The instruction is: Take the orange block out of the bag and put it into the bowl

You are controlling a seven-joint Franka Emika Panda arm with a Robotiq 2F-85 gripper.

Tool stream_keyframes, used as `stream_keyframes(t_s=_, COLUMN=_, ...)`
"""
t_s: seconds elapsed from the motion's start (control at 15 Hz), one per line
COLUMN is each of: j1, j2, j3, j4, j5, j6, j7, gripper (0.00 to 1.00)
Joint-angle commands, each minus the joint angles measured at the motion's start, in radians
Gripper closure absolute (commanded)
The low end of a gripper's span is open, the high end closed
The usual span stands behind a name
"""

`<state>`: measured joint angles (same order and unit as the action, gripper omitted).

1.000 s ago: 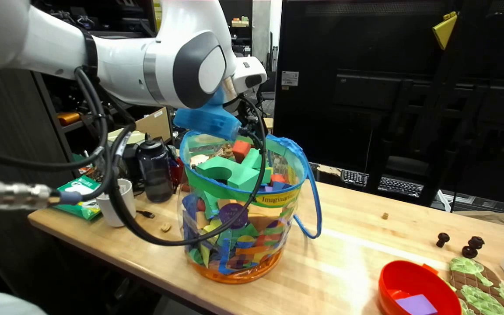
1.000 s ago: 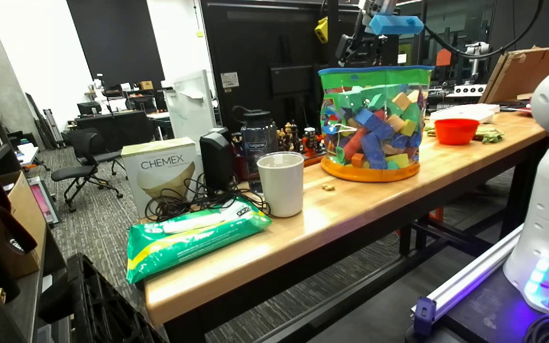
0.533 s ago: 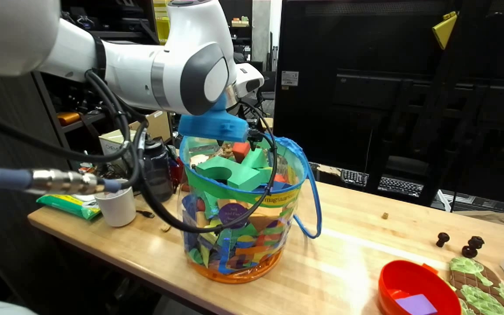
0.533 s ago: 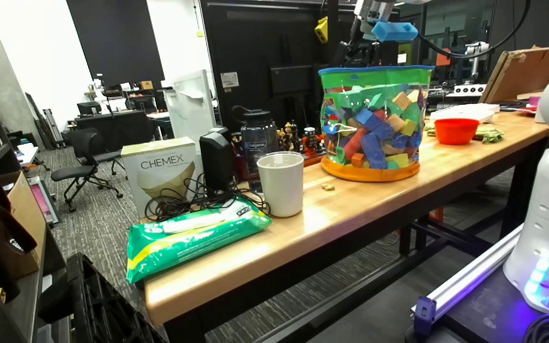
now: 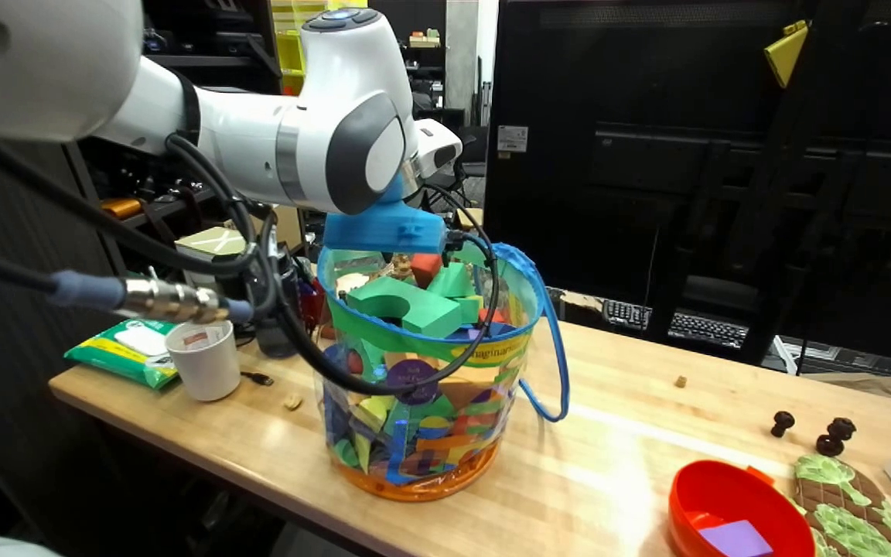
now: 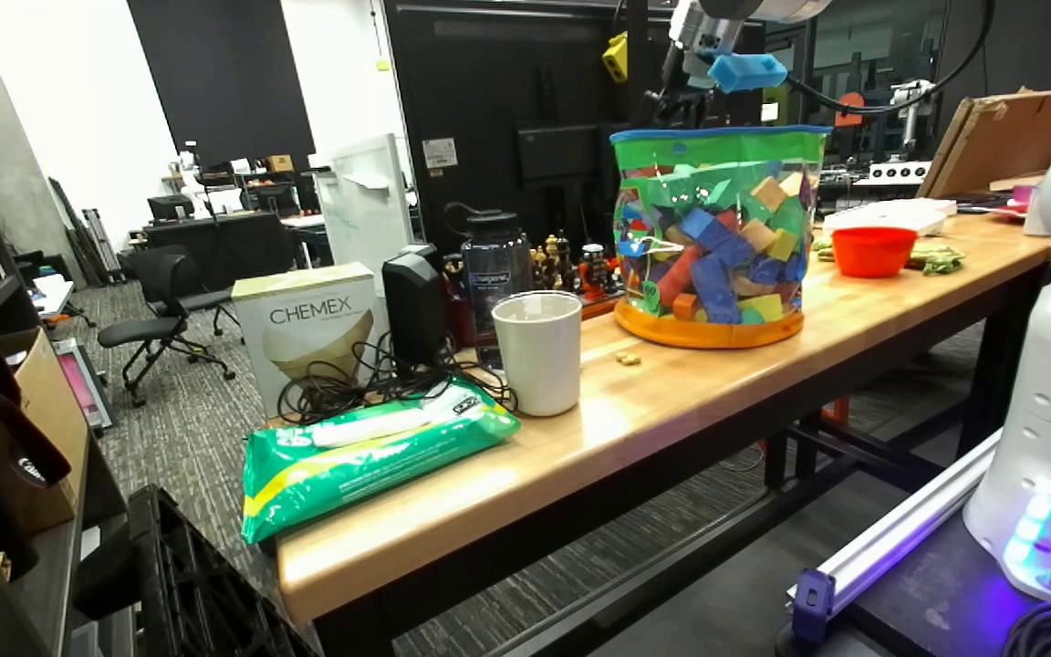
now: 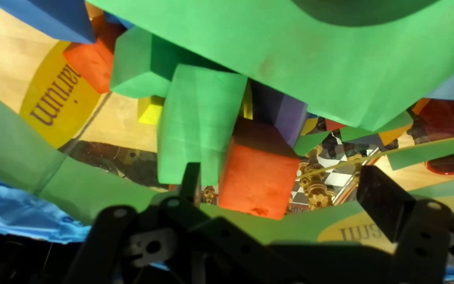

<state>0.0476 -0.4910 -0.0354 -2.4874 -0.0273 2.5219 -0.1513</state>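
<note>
Claw [image 7: 281, 187] wide above orange block [image 7: 257, 179]

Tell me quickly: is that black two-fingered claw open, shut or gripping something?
Black two-fingered gripper: jaws open, holding nothing; a boxy orange block shows between them.

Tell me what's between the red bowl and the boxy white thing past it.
A brown quilted cloth with a green leafy pattern, beside the bowl, as an exterior view shows.
</note>
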Motion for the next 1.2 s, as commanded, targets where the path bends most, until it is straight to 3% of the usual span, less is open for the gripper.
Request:
stream_keyframes(t_s=0.0, j1=0.012, j2=0.014, j3=-0.021, j4=-0.002, j5=0.017, j6=0.038, j7=-0.037, gripper=0.0)
stream_keyframes(t_s=0.27, j1=0.015, j2=0.028, j3=-0.037, j4=-0.004, j5=0.029, j6=0.062, j7=-0.052, gripper=0.0)
stream_keyframes(t_s=0.33, j1=0.015, j2=0.03, j3=-0.041, j4=-0.004, j5=0.033, j6=0.067, j7=-0.057, gripper=0.25)
stream_keyframes(t_s=0.47, j1=0.015, j2=0.03, j3=-0.046, j4=-0.006, j5=0.038, j6=0.073, j7=-0.065, gripper=0.32)
stream_keyframes(t_s=0.87, j1=0.011, j2=0.023, j3=-0.048, j4=-0.008, j5=0.042, j6=0.076, j7=-0.067, gripper=0.79)
stream_keyframes(t_s=0.93, j1=0.01, j2=0.021, j3=-0.047, j4=-0.009, j5=0.041, j6=0.074, j7=-0.067, gripper=0.84)
stream_keyframes(t_s=1.13, j1=0.008, j2=0.016, j3=-0.044, j4=-0.01, j5=0.038, j6=0.072, j7=-0.061, gripper=0.84)
